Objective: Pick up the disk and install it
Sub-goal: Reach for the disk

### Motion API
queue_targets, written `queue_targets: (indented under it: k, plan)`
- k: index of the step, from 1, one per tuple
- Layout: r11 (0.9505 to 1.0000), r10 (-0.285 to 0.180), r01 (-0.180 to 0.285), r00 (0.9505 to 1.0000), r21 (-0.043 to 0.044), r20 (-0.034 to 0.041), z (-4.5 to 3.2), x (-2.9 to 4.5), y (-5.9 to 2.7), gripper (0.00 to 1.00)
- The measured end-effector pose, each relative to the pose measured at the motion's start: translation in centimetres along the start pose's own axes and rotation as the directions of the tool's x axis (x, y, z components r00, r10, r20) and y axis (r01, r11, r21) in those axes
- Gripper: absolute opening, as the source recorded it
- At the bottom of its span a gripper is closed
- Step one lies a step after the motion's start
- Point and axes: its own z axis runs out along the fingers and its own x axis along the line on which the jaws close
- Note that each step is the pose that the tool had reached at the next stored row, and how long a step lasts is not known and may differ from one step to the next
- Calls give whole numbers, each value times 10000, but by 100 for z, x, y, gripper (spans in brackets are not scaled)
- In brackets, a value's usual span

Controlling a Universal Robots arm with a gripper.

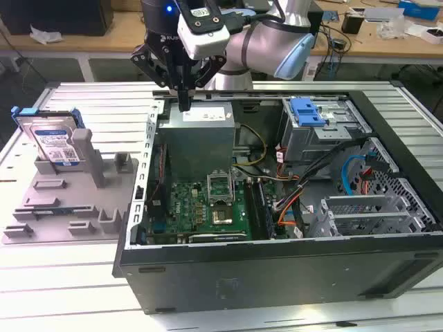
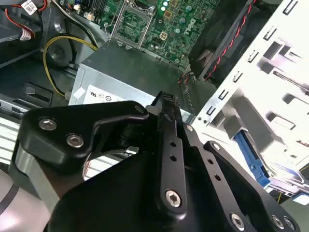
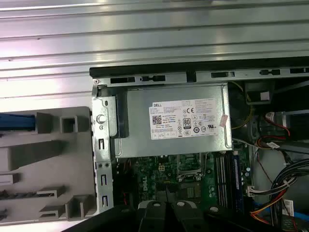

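Note:
The disk (image 1: 55, 142), silver with a white-and-blue label in a blue frame, stands upright in the grey slotted fixture (image 1: 66, 200) at the exterior view's left, outside the computer case. Its blue frame edge (image 3: 17, 122) shows in the first wrist view. My gripper (image 1: 184, 102) hangs over the back left corner of the open case (image 1: 277, 277), just above the grey power supply (image 1: 201, 135), well to the right of the disk. The fingers (image 2: 166, 101) are pressed together and hold nothing. The gripper (image 3: 166, 210) points down over the power supply (image 3: 174, 121).
The case holds a green motherboard (image 1: 204, 204), cable bundles (image 1: 291, 190) and a metal drive cage with a blue part (image 1: 308, 112) at the back right. The case's metal side wall (image 1: 149, 152) stands between gripper and fixture. A ribbed metal table (image 1: 76, 277) carries everything.

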Motion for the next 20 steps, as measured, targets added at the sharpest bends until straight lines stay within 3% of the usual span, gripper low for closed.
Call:
queue_targets:
  k: [14,20]
  plan:
    - [10000,2,-2,10000,1,0,0,8,2,11]
    - [10000,1,-1,10000,1,0,1,185,110,11]
